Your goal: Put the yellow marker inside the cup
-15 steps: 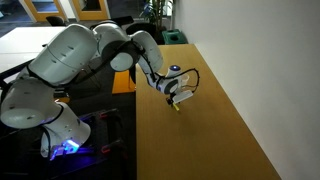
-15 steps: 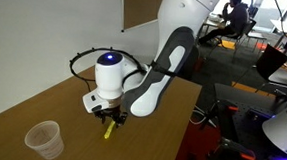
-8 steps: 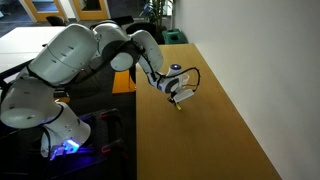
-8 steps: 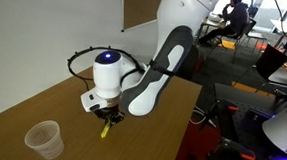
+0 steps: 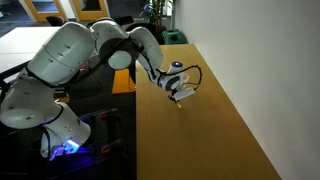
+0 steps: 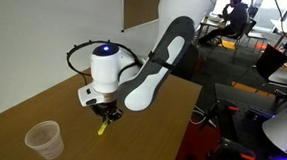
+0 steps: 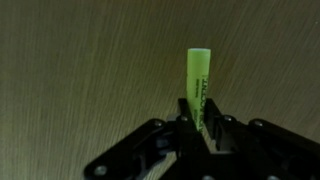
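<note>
Item, in an exterior view: black two-finger gripper [image 5: 180,97] on a bulky white robot arm [image 5: 100,50], pointing down over a brown wooden table [image 5: 215,135]; a short, thin, bright yellow marker [image 5: 180,104] shows as a speck just below the jaws. Item, in an exterior view: gripper [image 6: 105,112] with jaws clamped on the marker [image 6: 103,127], which hangs slightly tilted beneath them; contact with the table [image 6: 145,140] cannot be told. Small translucent whitish plastic cup [image 6: 43,138] stands upright, well apart from the jaws, marker outside it. Item, wrist view: gripper [image 7: 201,118] jaws pinching the marker [image 7: 198,75] near one end, the rest projecting beyond them over wood grain.
</note>
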You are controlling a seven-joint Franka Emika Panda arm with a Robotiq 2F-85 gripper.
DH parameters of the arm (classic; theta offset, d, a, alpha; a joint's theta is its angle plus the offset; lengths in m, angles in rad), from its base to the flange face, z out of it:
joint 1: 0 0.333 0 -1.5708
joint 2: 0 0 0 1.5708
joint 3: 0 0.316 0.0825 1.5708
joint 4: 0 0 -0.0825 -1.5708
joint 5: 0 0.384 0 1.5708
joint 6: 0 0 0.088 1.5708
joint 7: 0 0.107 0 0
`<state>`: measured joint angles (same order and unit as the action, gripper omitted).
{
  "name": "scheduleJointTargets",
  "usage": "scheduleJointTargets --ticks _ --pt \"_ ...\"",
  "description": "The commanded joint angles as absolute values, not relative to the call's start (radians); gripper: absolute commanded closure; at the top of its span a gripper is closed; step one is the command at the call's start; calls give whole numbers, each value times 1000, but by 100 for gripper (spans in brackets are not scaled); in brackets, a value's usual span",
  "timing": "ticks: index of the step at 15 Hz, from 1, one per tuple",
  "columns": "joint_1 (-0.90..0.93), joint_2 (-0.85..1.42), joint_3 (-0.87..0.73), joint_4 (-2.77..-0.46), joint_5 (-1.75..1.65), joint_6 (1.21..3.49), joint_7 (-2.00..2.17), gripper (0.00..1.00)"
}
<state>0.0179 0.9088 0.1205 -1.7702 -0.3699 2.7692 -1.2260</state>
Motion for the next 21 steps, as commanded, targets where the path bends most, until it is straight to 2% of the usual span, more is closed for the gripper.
scheduleJointTargets --ticks 1,10,21 --pt "-11 778 138 -1853 -322 2675 -1200 95" --pt "-267 747 388 -1828 -56 2618 -1581 95" --pt "-317 768 446 -1765 170 2525 -1927 95"
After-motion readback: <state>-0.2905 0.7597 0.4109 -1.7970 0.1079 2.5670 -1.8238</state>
